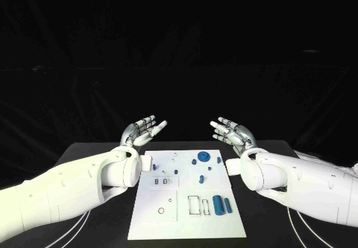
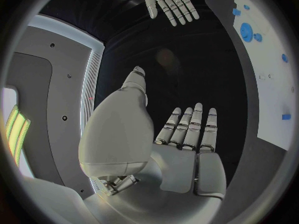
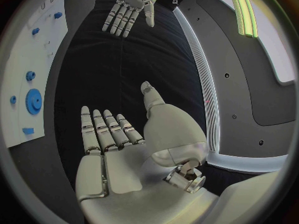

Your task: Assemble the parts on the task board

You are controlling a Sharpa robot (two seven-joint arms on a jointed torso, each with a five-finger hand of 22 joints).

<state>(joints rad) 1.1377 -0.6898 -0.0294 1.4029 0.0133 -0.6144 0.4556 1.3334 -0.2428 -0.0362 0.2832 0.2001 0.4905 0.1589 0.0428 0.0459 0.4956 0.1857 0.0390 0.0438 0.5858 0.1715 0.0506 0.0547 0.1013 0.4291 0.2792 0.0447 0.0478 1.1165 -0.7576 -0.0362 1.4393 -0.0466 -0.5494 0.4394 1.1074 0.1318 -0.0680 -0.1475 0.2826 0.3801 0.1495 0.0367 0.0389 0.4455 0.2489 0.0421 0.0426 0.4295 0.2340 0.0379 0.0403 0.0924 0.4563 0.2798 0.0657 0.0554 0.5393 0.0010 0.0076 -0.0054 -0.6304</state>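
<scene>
The white task board (image 1: 187, 227) lies in the middle of the black table. On it are a large blue gear (image 1: 203, 155), small blue pieces near it, a small upright blue piece (image 1: 200, 179) and two blue cylinders (image 1: 221, 204) at the right side. My left hand (image 1: 143, 130) is raised above the table beyond the board's far left corner, fingers spread, holding nothing. My right hand (image 1: 232, 132) mirrors it beyond the far right corner, also empty. The left wrist view shows my left hand (image 2: 187, 149) flat and the board (image 2: 274, 84); the right wrist view shows my right hand (image 3: 118, 149) and the gear (image 3: 33, 101).
The black table (image 1: 97, 150) extends on both sides of the board. White cables (image 1: 74, 232) run along the table under each arm. The board has empty outlined slots (image 1: 194, 204) near its front.
</scene>
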